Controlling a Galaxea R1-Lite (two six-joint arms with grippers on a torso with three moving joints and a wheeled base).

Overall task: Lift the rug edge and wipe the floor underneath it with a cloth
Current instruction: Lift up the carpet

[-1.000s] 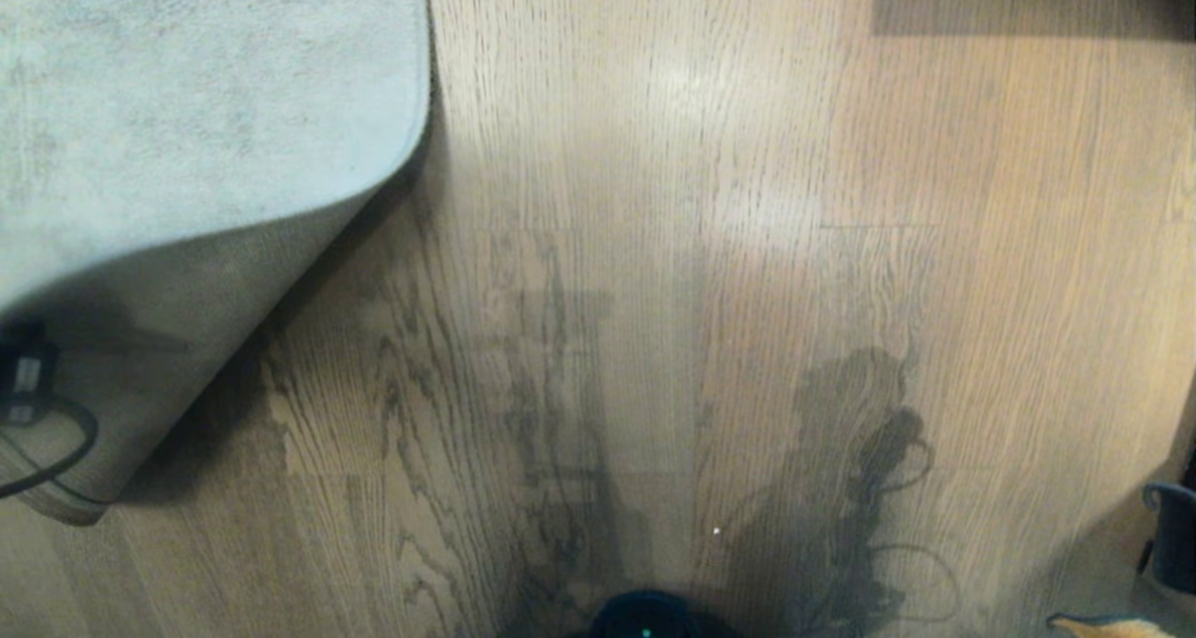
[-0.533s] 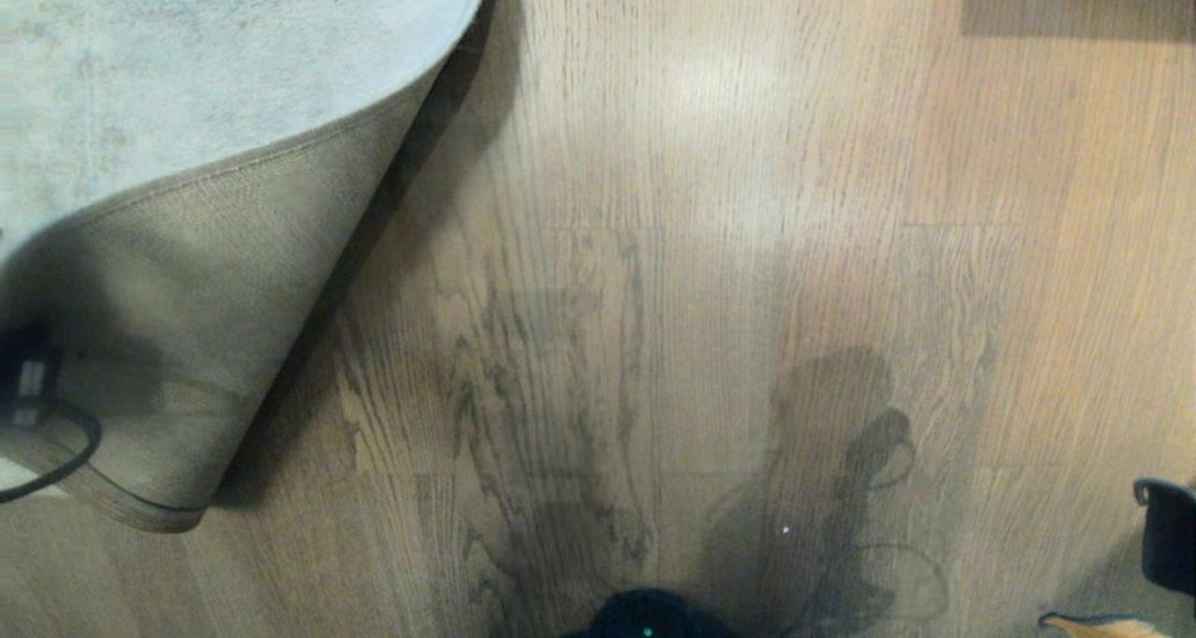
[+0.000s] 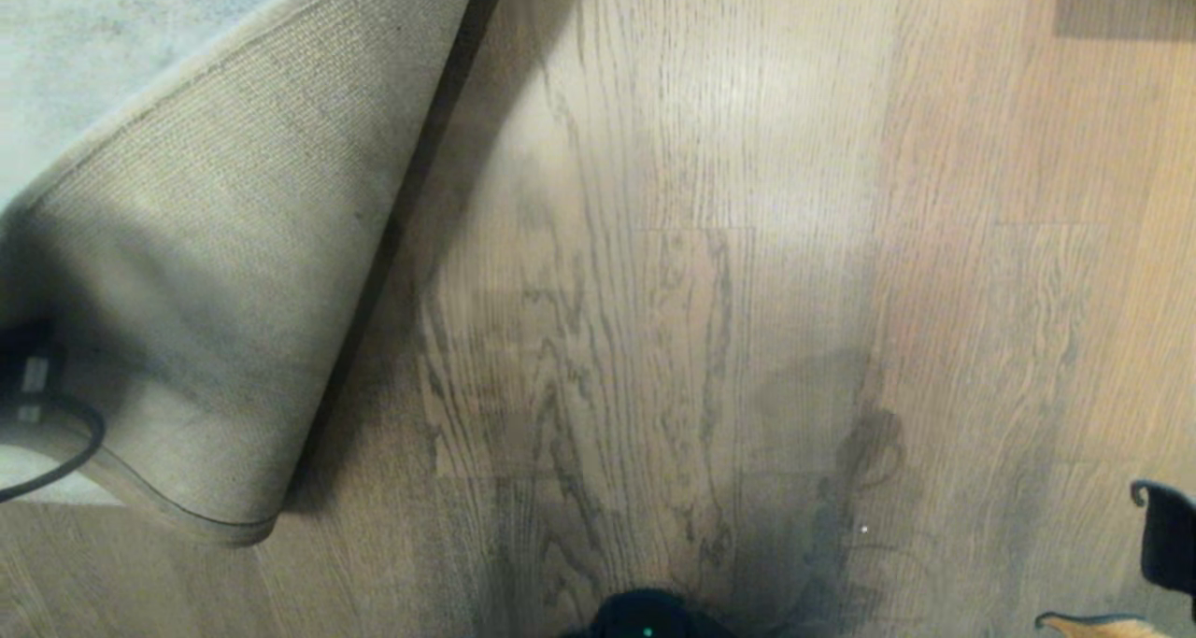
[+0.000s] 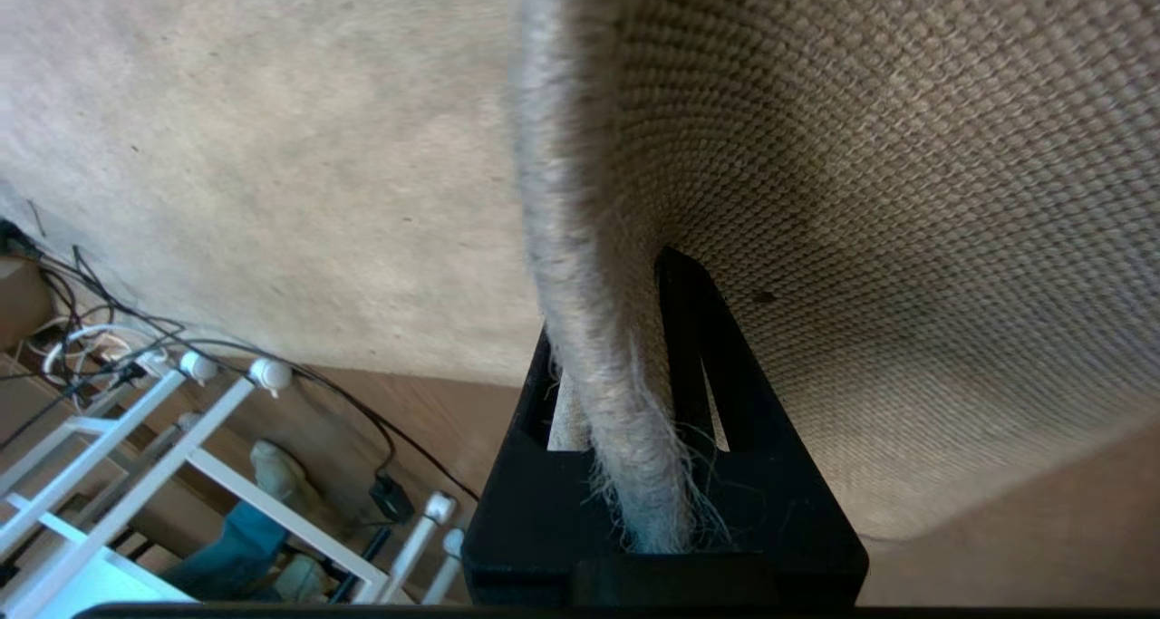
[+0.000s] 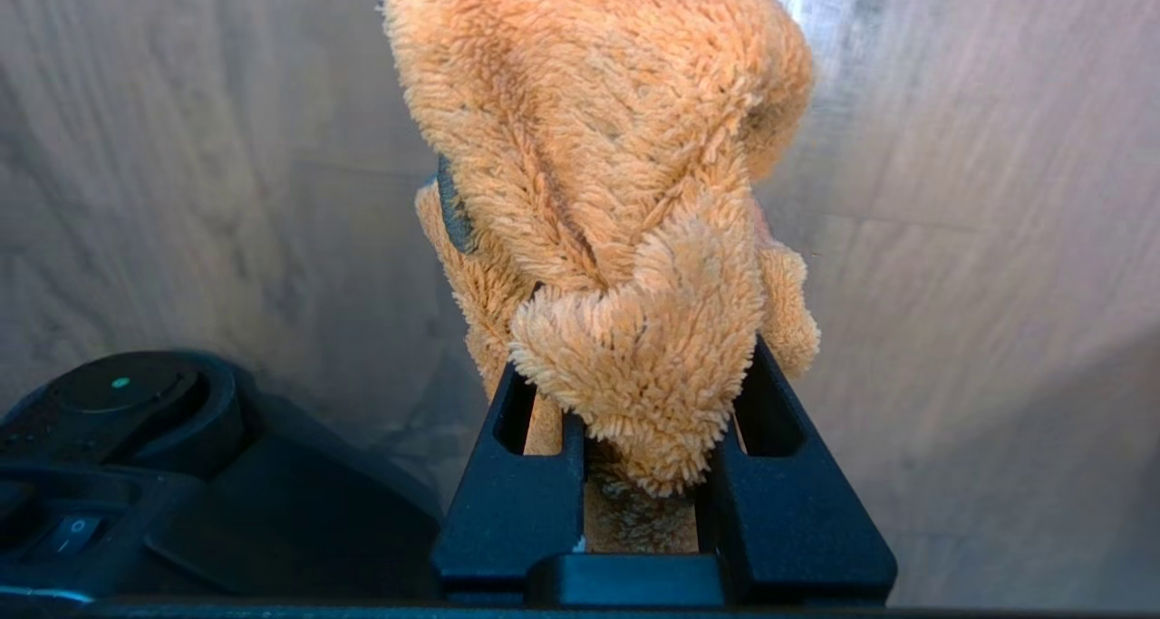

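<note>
bare floor (image 3: 747, 246) open, folded-back rug edge (image 3: 224, 292) at left

One rug, one cloth, two grippers.
One rug (image 3: 187, 246) upper left, one cloth (image 5: 616, 238), one left gripper (image 4: 625, 401), one right gripper (image 5: 634, 456), one white rack (image 4: 136, 456) lower left.

Floor (image 3: 747, 246): wood-grain planks, smooth, slight gloss. Rug edge (image 4: 589, 329) beside floor: short pale pile, coarse tan woven backing, frayed hem. Cloth (image 5: 616, 238): orange, fuzzy, soft.
</note>
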